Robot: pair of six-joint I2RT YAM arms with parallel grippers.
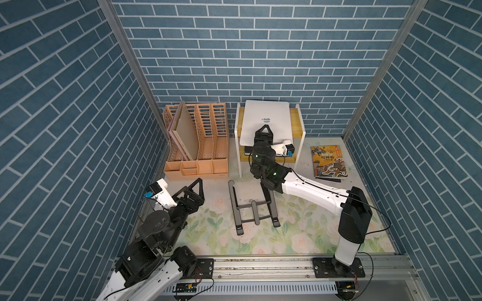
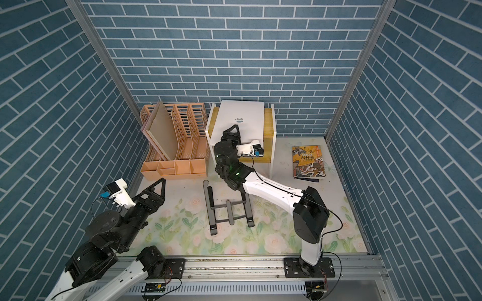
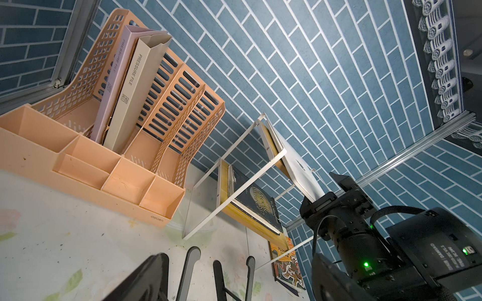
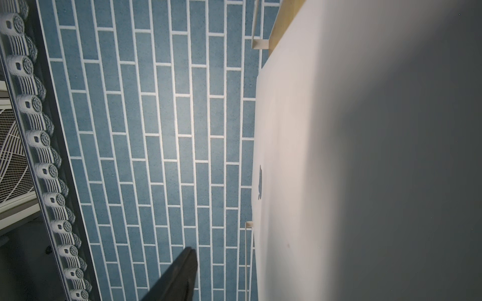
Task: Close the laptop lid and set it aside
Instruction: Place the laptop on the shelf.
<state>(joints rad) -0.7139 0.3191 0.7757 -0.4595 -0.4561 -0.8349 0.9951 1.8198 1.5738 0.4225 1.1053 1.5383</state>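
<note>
Already shut and set aside, the slim silver-white laptop (image 1: 271,114) with rounded corners: lies on the top board of the white-framed wooden shelf (image 1: 295,122) at the back, flat silver-white lid (image 2: 242,112) facing up, dark apple logo (image 1: 265,120) plain at its centre in both top views. Juts a little past the shelf's front, towards the arms. Right gripper (image 1: 264,133) at that jutting near edge, black, reaching in from the table side: one black finger (image 4: 180,276) clear of the lid in the right wrist view, blue brick wall (image 4: 156,130) showing between the two (the other finger hidden by the laptop, so contact there impossible to judge). Jaws apart, nothing clamped. Left gripper (image 1: 194,194) well apart from the laptop, high over the flowered table mat (image 1: 208,229) and just in front of the peach plastic file rack (image 1: 208,146); jaws spread wide, nothing between them. Black folding metal stand (image 1: 236,208) bare on the mat between the two arms. Dark hardback book (image 3: 258,206) on the shelf's lower board, under the laptop. Orange-and-yellow picture book (image 1: 329,161) flat on the table to the right of the shelf.
</note>
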